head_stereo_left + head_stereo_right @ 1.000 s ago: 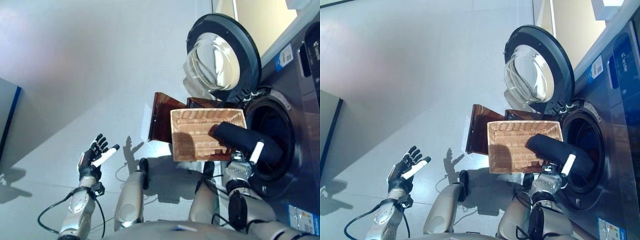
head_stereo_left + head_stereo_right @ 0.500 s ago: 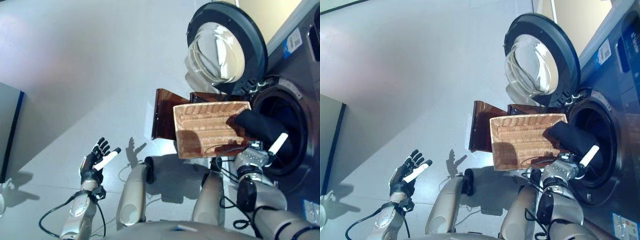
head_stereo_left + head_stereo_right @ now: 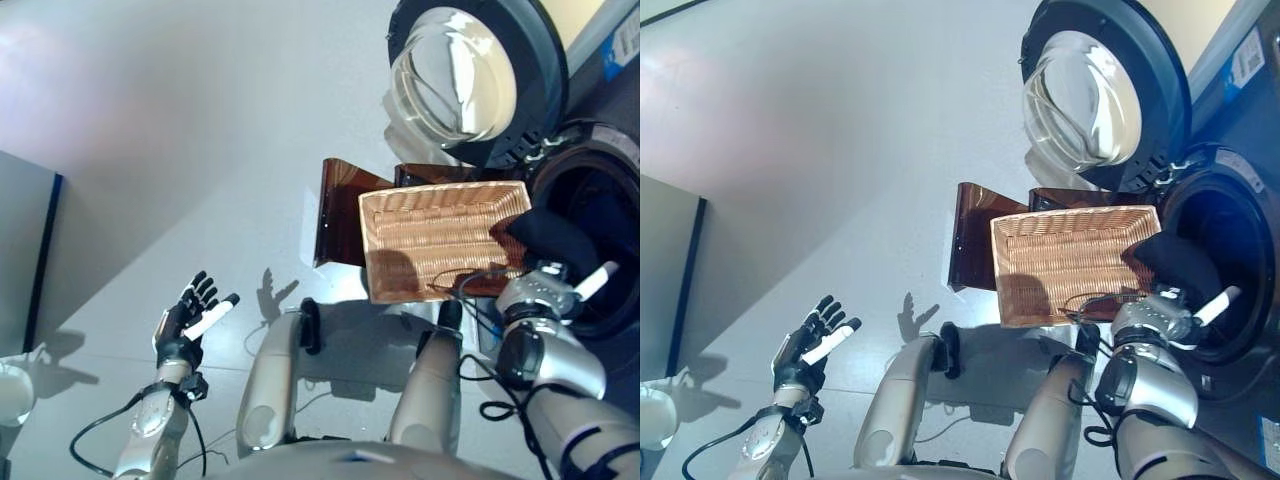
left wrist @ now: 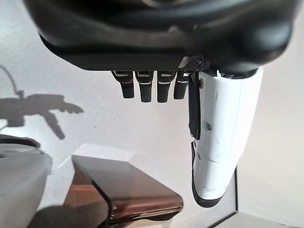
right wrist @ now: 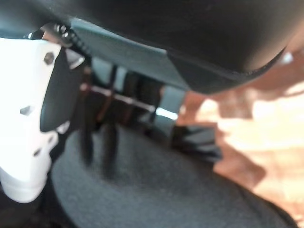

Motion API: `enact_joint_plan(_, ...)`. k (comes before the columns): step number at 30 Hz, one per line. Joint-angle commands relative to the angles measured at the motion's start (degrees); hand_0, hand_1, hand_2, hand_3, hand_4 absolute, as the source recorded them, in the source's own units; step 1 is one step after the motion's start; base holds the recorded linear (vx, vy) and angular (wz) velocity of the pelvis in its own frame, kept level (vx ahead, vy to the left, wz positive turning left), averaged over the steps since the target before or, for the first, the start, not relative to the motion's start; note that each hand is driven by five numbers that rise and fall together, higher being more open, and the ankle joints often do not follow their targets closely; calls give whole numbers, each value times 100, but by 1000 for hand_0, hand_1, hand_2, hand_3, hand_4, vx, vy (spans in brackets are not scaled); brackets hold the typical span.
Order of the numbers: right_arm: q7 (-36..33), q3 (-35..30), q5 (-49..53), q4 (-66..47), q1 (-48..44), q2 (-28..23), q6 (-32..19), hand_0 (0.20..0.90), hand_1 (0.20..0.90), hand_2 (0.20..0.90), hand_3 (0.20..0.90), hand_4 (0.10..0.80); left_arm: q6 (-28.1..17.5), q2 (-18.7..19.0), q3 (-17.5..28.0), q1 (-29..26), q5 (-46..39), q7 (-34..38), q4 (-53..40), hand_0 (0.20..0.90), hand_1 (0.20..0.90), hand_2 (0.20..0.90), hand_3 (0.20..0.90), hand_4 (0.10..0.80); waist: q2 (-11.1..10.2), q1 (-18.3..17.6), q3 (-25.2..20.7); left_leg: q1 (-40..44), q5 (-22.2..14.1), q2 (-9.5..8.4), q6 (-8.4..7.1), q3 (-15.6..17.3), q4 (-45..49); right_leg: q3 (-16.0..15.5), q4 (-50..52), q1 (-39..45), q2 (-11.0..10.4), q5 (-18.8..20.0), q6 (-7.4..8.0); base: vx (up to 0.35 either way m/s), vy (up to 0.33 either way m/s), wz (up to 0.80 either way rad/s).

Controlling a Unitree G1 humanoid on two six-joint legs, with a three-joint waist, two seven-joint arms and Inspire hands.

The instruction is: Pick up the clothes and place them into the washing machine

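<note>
Right hand (image 3: 1165, 312) had fingers curled over a bundled black cloth garment (image 3: 553, 238), held at the mouth of the dark front-loading washing machine (image 3: 1230, 250) | garment lay beside a shallow woven wicker basket (image 3: 440, 238) | left hand (image 3: 190, 318) hung over the floor, fingers spread, holding nothing

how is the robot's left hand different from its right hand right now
The left hand is open, fingers spread, holding nothing; the right hand has its fingers curled on dark clothes. The left hand hangs over bare floor, away from the washing machine; the right hand is at the washing machine's opening, beside the basket. Both have white thumb covers.
</note>
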Motion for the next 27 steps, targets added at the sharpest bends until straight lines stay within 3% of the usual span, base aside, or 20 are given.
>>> enact_joint_plan(1,99,193,-518,74,-163,-1023,-385,200,200,200,200,300,-469,464,224,103,-152,58,-467,900,900,900,900,800,-13,16,-363,100,435,315,-615,-482,-562,93,833,-181,-9,-514,-361,3,5,5)
enact_joint_plan(9,3,-98,-211,171,-183,-1743,-728,200,200,200,200,300,-506,498,335,181,-204,116,-510,900,900,900,900,800,-57,-47,-439,21,467,291,-627,-454,-605,175,890,-290,-35,-522,-366,-2,8,5)
enact_joint_plan(18,-339,-461,-261,120,95,-1806,-866,200,200,200,200,300,-462,462,529,241,-275,147,-465,900,900,900,900,800,54,-132,-512,-18,415,304,-633,-451,-527,271,1035,-388,-13,-622,-396,-2,4,2)
enact_joint_plan(27,-265,-329,-237,69,-128,-1682,-864,200,200,200,200,300,-463,494,385,264,-390,9,-532,900,900,900,900,800,269,-113,-533,-59,460,242,-610,-411,-509,381,1174,-464,-39,-692,-412,2,10,-2)
